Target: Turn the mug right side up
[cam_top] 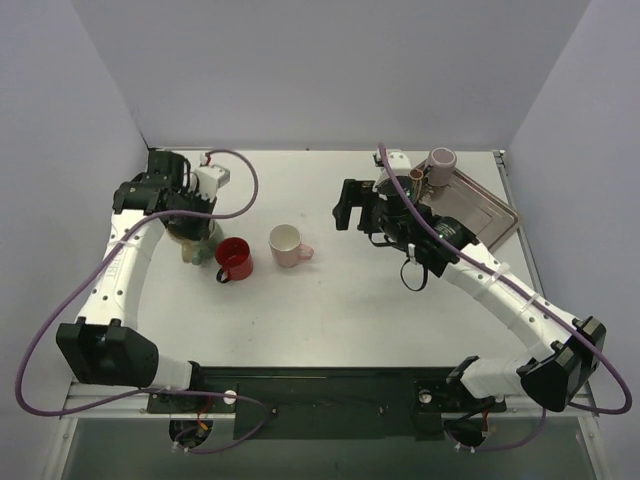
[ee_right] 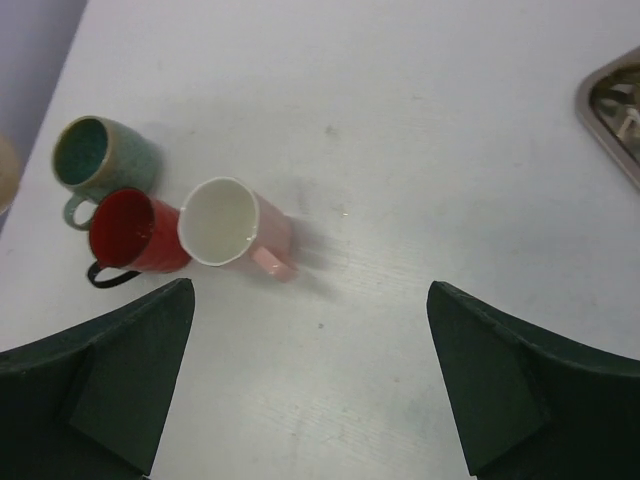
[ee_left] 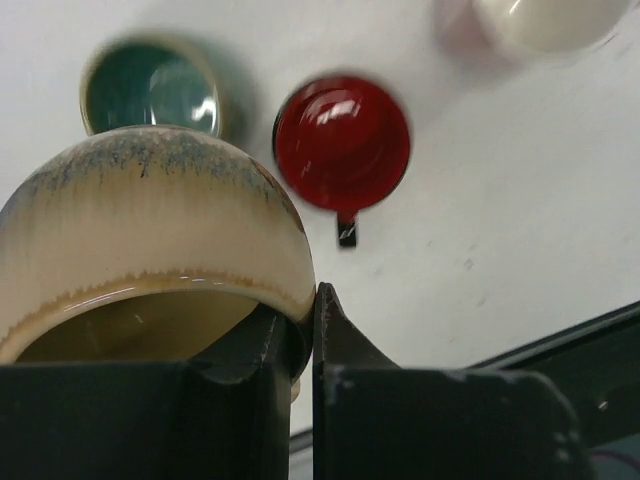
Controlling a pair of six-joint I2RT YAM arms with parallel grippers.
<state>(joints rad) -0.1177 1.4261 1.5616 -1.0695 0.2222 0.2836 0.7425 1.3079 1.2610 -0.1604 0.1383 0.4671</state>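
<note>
We clamp the left pincer on the rim of the beige mug; a slip could drop it onto the green mug beyond; right pincer gapes

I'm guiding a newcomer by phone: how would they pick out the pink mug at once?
On the white table, look just left of centre, where several mugs cluster. The pale pink ceramic mug with a white inside stands upright at the cluster's right end, next to the glossy red mug with a black handle. Among them it alone is pink outside and white inside.
</note>
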